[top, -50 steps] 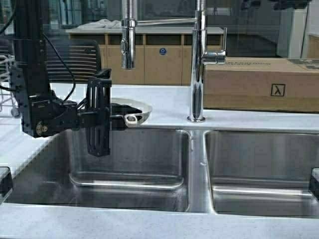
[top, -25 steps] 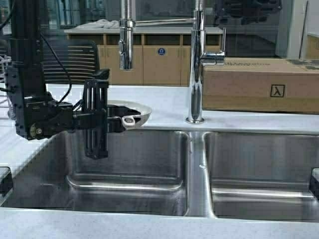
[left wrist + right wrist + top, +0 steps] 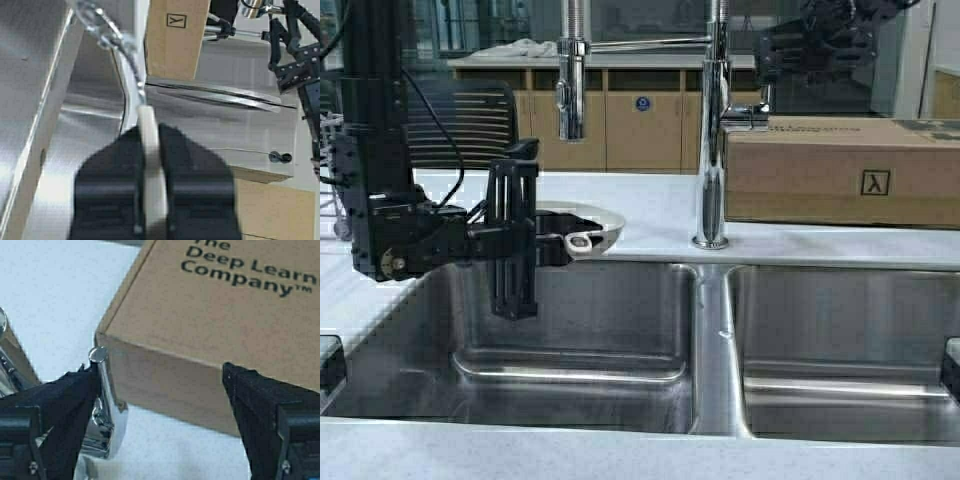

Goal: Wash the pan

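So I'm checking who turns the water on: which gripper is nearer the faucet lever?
Right. The right gripper is open at the faucet lever, one jaw beside it. The left gripper holds the pan by the left basin.

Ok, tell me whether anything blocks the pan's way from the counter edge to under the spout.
Nothing visible does. The left pincer grips the pan by its handle at the basin's back edge; the spout hangs above it, with open air between them and the left basin below.

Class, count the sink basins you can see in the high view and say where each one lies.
2: the left basin below the pan, the right basin before the cardboard box.
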Motion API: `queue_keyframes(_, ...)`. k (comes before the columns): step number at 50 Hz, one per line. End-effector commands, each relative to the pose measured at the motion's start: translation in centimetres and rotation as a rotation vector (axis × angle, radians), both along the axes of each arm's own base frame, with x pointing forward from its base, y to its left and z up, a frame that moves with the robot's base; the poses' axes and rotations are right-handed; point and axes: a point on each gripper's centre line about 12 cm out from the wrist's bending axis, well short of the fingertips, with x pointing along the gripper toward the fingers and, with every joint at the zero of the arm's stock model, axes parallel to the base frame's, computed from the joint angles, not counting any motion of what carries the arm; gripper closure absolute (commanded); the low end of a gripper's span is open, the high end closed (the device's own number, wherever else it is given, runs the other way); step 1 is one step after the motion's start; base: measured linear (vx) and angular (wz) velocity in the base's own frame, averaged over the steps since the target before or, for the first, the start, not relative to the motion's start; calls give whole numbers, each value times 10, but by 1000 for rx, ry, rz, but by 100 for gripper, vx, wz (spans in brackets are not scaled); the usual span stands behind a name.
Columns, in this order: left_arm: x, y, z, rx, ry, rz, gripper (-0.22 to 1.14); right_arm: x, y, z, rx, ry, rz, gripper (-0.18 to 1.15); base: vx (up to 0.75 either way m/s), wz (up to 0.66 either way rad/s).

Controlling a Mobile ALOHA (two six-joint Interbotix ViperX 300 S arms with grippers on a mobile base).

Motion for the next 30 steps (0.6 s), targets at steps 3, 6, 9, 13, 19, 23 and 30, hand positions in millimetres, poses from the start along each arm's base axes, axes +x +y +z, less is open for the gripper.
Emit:
queue_keyframes(3,5,-3,14,-16,-66,-1,89,9,-31,20,17,-39,-70,-6,0,0)
queue_keyframes(6,6,-3,14,-16,-66,1,89,9,-43,21,19,-36,-95,-6,0,0)
queue_keyframes(9,6,-3,14,-17,-68,-1,89,8,-53,20,21,-31,-117,-6,0,0)
queue_keyframes(13,6,-3,14,-17,-68,-1,89,6,-63,23,23,-36,-137,-6,0,0)
queue_keyframes(19,7,-3,14,-18,-69,-1,89,5,-73,27,26,-43,-158,-6,0,0)
queue_keyframes(23,7,-4,13,-17,-69,-2,89,3,-75,30,26,-48,-162,-6,0,0)
queue_keyframes(30,8,-4,13,-19,-70,-4,89,-6,-72,50,32,-84,-156,-6,0,0)
